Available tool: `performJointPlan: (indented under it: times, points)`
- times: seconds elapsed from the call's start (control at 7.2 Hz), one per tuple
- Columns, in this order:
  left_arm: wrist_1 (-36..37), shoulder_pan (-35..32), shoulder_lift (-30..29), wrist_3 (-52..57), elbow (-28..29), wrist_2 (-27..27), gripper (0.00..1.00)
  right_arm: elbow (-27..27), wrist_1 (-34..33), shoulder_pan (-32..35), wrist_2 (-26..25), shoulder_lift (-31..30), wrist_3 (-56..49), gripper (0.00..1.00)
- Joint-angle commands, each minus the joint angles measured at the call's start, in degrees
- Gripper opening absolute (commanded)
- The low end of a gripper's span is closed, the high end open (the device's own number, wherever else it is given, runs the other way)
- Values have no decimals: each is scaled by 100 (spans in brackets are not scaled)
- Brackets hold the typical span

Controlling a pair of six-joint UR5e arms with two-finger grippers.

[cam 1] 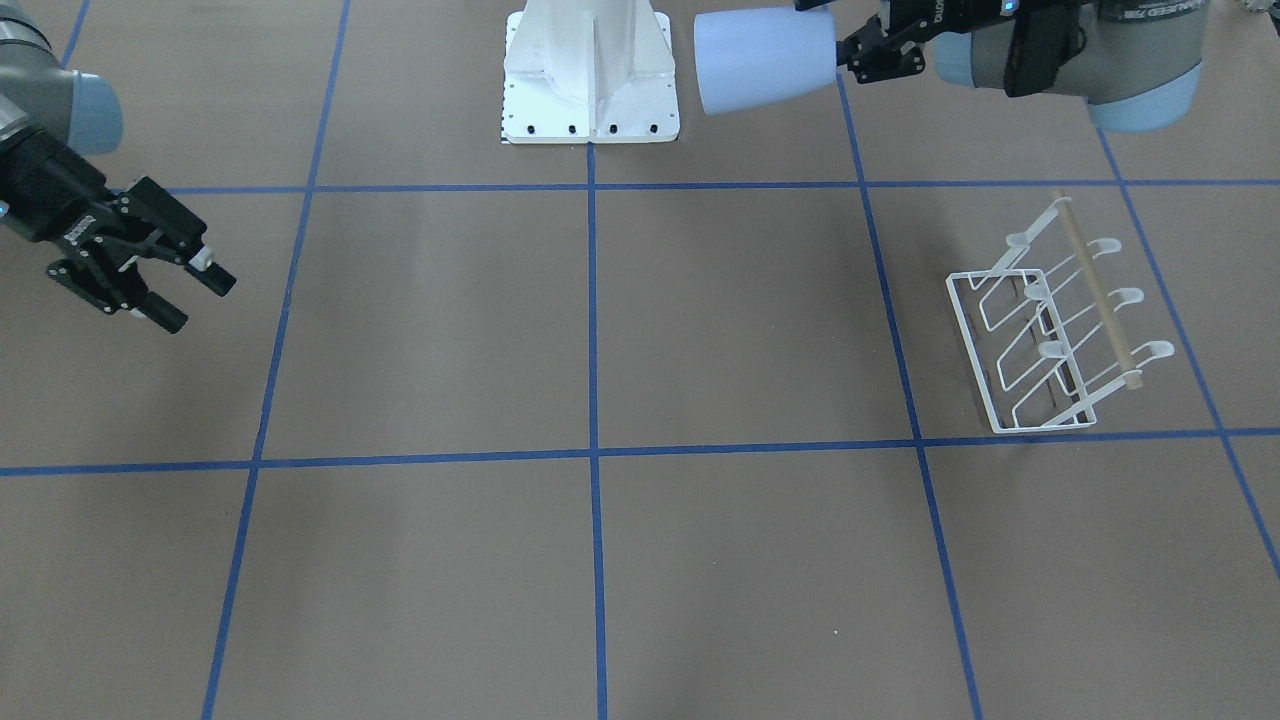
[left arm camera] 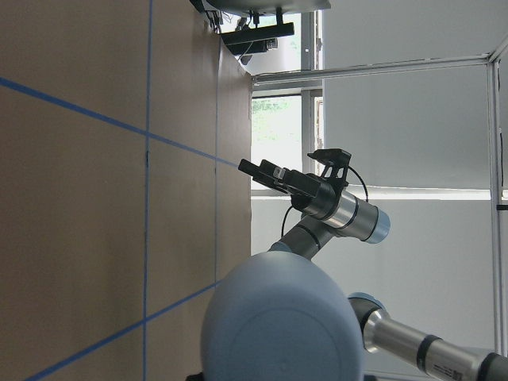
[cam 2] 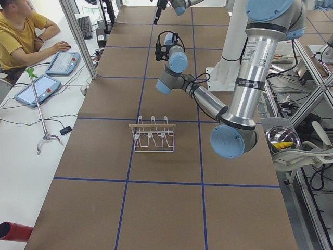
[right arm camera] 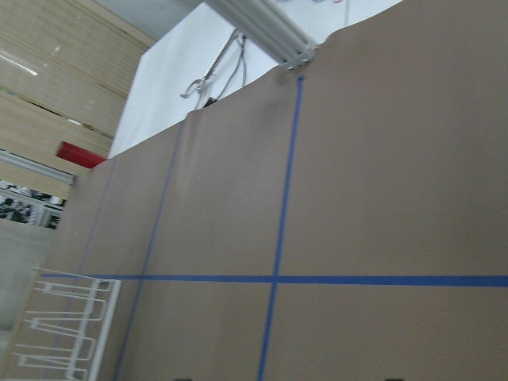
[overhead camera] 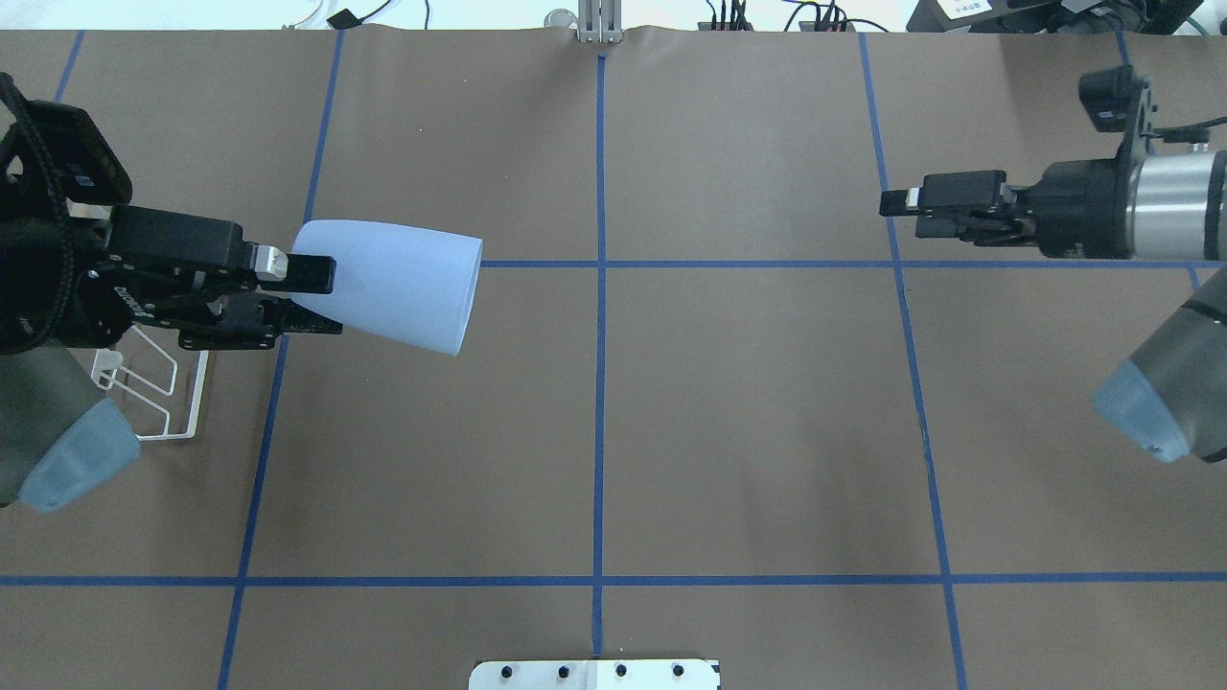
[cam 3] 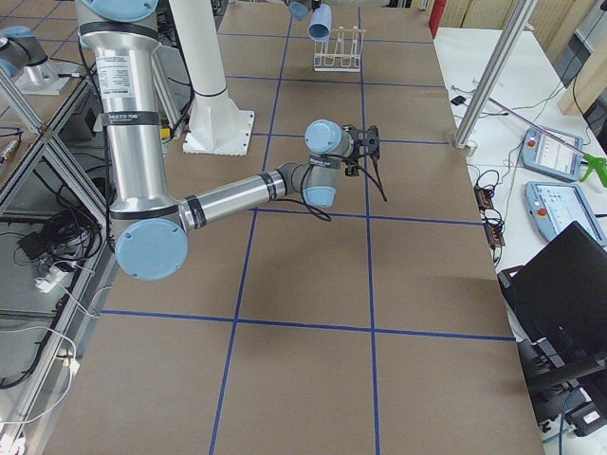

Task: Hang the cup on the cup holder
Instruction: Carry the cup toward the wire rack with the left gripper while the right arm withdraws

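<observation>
The left gripper (overhead camera: pixel 312 299) clamps the narrow end of the cup (overhead camera: pixel 388 287), held sideways in the air at the overhead view's left, mouth toward frame centre. The rack (cam 1: pixel 1050 348) stands at the front view's right, apart from the cup. The right gripper (cam 1: pixel 197 300) hangs spread, empty.

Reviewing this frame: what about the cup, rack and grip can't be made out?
Cup holder, overhead view: mostly hidden under the left arm; only one corner shows.
Cup holder, right wrist view: cut off by the left and bottom edges.
Cup, left wrist view: cut off by the bottom edge; the left gripper's fingers are out of frame.
Cup and holder, exterior right view: too small to judge their gap.
</observation>
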Motion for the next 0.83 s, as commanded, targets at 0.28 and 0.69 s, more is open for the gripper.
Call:
performJointPlan:
  times: [0.28,0.69]
  points:
    - [1458,-1626,283,1592,-17,-1387,18,-150,-2026,959,124,-849,-3429,100]
    - [2126,-2128,846,3059,-35,-1486,18,-151,-3851,1846,150,-1114,-5704,100]
